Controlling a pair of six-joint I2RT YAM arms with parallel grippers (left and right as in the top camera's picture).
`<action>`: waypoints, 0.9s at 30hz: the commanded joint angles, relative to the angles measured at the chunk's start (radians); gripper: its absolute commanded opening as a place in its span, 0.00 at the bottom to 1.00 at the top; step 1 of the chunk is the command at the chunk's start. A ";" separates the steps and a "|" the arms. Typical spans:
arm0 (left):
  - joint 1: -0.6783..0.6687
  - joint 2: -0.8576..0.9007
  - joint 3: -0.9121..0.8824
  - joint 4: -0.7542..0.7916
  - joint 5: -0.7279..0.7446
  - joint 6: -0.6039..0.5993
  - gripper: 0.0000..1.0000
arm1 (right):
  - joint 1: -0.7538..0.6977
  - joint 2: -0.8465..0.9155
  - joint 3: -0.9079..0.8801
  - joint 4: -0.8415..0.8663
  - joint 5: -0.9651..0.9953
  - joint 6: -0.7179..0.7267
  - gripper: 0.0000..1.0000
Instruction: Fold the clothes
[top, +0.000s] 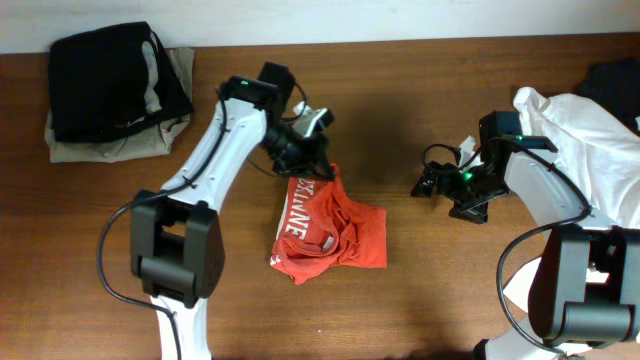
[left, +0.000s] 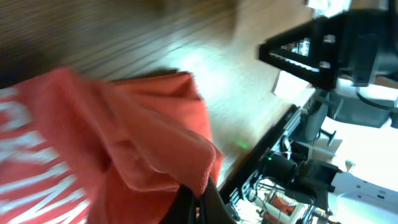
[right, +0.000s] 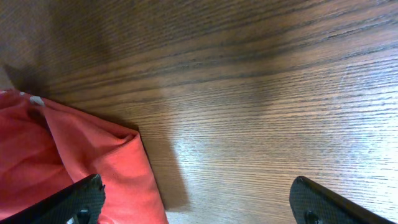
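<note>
**Overhead:** The orange-red T-shirt (top: 335, 235) lies crumpled on the table (top: 420, 300), with white lettering showing on its left part. The left gripper (top: 312, 168) sits at the T-shirt's far edge, touching the cloth there. Its jaws look pressed together on that edge. The right gripper (top: 430, 185) is to the right of the T-shirt and apart from it, low over bare wood. Far to the left of the T-shirt, at the back of the table, a black garment (top: 105, 80) lies on a khaki garment (top: 100, 150). Far to the right of the T-shirt a white garment (top: 590, 140) is heaped at the table's edge.

**Left wrist:** The T-shirt (left: 112, 155) fills the left and lower part of the view, bunched in soft folds, with blurred white letters at the lower left. The left gripper (left: 198, 202) shows at the bottom edge. Its dark fingers are closed tight against each other and pinch a fold of the T-shirt. The table (left: 155, 43) runs beyond the cloth.

**Right wrist:** The right gripper (right: 199, 202) has its jaws spread wide, one finger (right: 78, 199) at the lower left and the other at the lower right. Bare table (right: 261, 99) lies between them. A corner of the T-shirt (right: 93, 155) reaches in from the lower left, just beside the left-hand finger. That finger does not touch the cloth.
</note>
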 joint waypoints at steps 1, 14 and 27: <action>-0.081 0.011 0.022 0.040 0.066 -0.003 0.01 | 0.001 -0.011 0.017 0.000 0.010 0.005 0.99; -0.220 0.011 0.021 0.206 0.001 -0.092 0.80 | 0.000 -0.011 0.017 -0.013 0.005 0.040 0.99; -0.006 0.010 0.261 -0.083 -0.298 0.006 0.94 | -0.099 -0.011 0.017 -0.065 0.010 0.001 0.99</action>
